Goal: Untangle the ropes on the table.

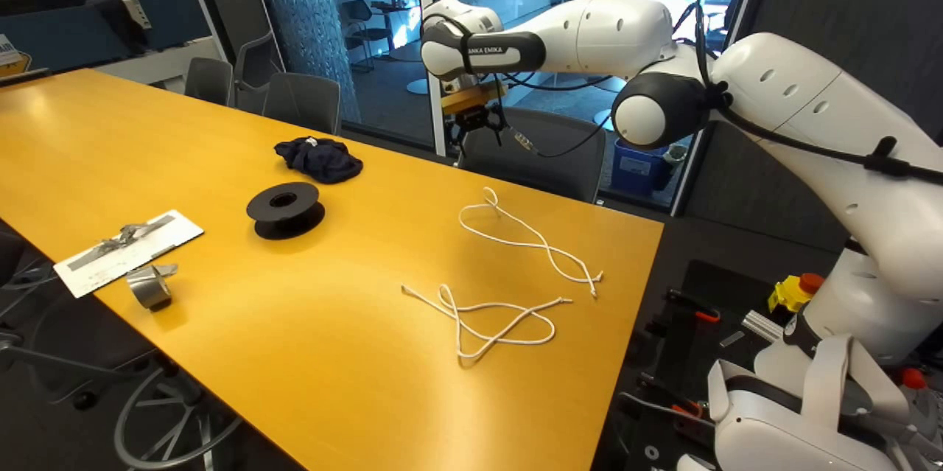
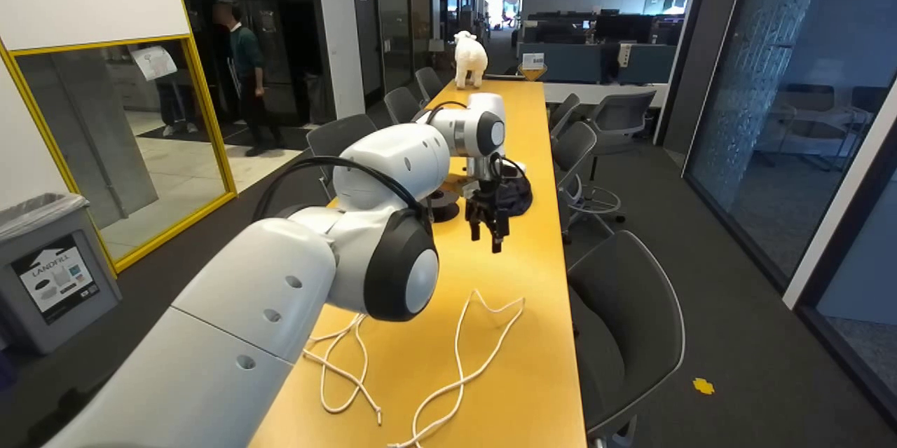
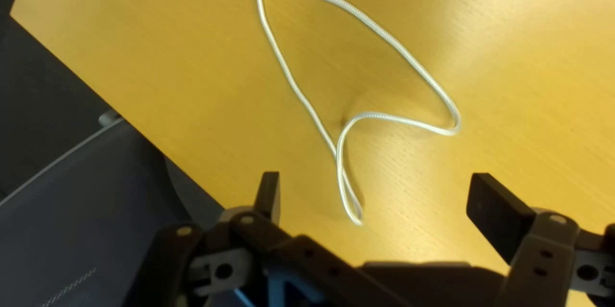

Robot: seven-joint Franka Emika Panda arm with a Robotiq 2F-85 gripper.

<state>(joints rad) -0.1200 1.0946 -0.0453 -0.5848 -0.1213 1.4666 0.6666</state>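
While 2 white ropes [image 1: 497, 340] lie apart on the table [image 1: 339, 346], each crossing itself, the gripper [image 3: 375, 195] hangs above, jaws spread, holding nothing. Wrist view puts 1 narrow loop [image 3: 339, 165] between the fingers [image 3: 269, 196]: pinching both strands there, then pulling, would likely drag the rope without freeing its crossing.

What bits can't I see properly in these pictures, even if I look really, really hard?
- Both ends of one rope: in the wrist view, cut off by the top edge.
- Part of the other rope: in an exterior view, hidden behind the robot's white arm.
- The face of the person in the green top: in an exterior view, too blurred.
- Any writing on the flat white board: in an exterior view, too small to read.
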